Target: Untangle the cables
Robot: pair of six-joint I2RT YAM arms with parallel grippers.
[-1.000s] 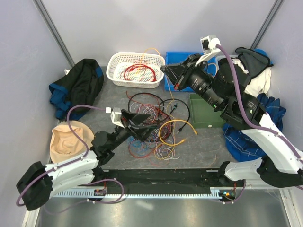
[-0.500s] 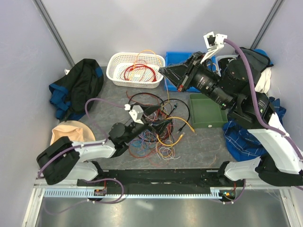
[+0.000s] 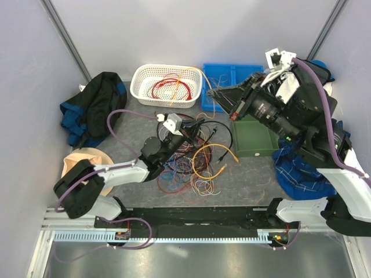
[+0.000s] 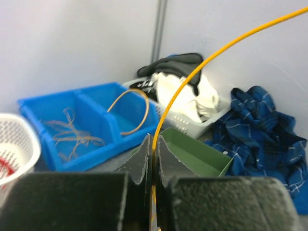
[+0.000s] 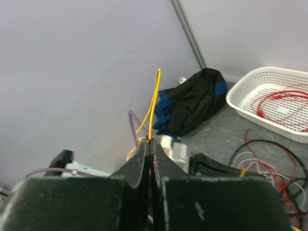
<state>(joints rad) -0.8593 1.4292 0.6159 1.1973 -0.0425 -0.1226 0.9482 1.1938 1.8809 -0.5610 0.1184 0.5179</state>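
The cables [image 3: 184, 167] lie in a tangle of red, black, white, purple and yellow-orange loops on the grey table, in front of the arms. My left gripper [image 3: 196, 130] hangs above the far part of the tangle. In the left wrist view it [image 4: 154, 140] is shut on a yellow cable [image 4: 202, 64] that arcs up to the right. My right gripper [image 3: 214, 94] hangs raised near the blue bin. In the right wrist view it [image 5: 150, 141] is shut on a thin yellow cable [image 5: 154, 106] that sticks up from its tips.
A white basket [image 3: 141, 87] at the back holds red cable loops. Beside it is a blue bin [image 3: 227, 76] with thin wires, and a green bin [image 3: 253, 139] stands to the right. Dark clothes [image 3: 95, 107] and a tan hat [image 3: 81, 168] lie left, a plaid cloth [image 3: 301, 171] right.
My left arm swung forward and right above the tangle, and its jaws closed on the yellow cable. My right arm pulled back to the right, still holding its cable.
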